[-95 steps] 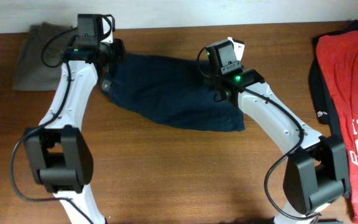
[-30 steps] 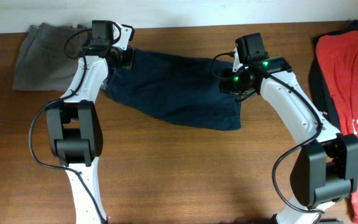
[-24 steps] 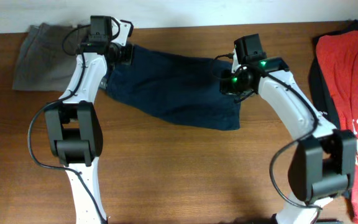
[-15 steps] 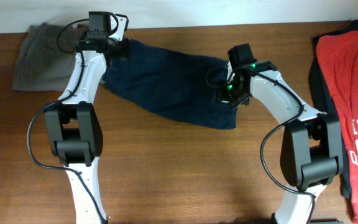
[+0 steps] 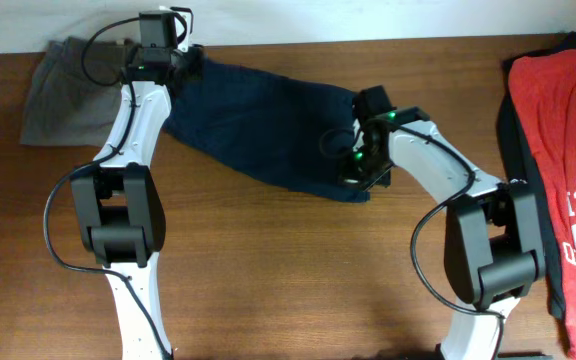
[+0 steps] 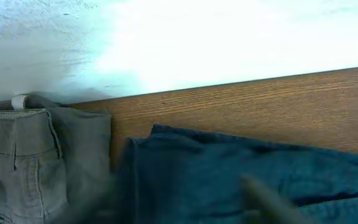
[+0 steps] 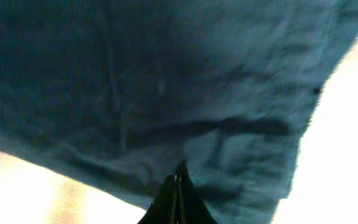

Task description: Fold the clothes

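Reaching where?

My left gripper [image 5: 185, 69] stretches out to eleven o'clock, its gap unclear. My right gripper [image 7: 178, 177], elbow bent, clamps the navy shorts [image 5: 258, 130], which lie toward twelve o'clock.

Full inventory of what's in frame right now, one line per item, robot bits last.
navy shorts: one, dark navy, back middle of the table, right end bunched
grey-olive shorts: one, grey-olive, back left corner
red T-shirt: one, red with white lettering, right edge
dark garment: one, black, under the T-shirt
table: one, brown wood
left gripper: one, black, at the shorts' left end, jaws unclear
right gripper: one, black, shut on the shorts' right end
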{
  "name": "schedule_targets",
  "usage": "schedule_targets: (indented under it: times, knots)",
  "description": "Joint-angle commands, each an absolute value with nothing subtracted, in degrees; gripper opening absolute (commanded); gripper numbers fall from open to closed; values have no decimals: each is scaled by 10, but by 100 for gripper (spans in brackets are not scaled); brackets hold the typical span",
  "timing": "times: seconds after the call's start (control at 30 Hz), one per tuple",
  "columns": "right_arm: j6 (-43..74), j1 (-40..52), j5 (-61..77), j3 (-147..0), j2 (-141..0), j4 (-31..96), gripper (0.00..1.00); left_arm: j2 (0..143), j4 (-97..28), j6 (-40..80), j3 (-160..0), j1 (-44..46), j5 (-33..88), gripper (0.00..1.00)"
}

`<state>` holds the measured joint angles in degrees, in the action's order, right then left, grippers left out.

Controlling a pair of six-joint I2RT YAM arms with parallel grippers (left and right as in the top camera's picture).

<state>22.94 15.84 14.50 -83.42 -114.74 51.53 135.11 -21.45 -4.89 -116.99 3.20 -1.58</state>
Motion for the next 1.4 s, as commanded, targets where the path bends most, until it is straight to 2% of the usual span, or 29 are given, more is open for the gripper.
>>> schedule_targets:
  times: [0.0,0.23,0.47,0.73,1.1,1.27,1.37]
  knots:
    - [245,175,143,-828,-1148,514,4,1353,-222,-43,-1183,30,-25,99]
    - [242,179,143,-831,-1143,510,4,1334,-250,-43,-1183,29,-45,99]
    - [246,179,122,-829,-1157,490,5,1332,-387,-43,-1182,29,-38,98]
    - [261,167,116,-828,-1195,458,4,1350,-443,-43,-1182,28,-23,89]
    - [291,97,129,-825,-1204,485,4,1373,-492,-31,-1181,25,-23,90]
    - [287,52,129,-825,-1204,502,4,1371,-500,-30,-1181,26,-23,99]
    - [279,23,128,-825,-1204,505,4,1369,-511,-21,-1182,26,-23,99]
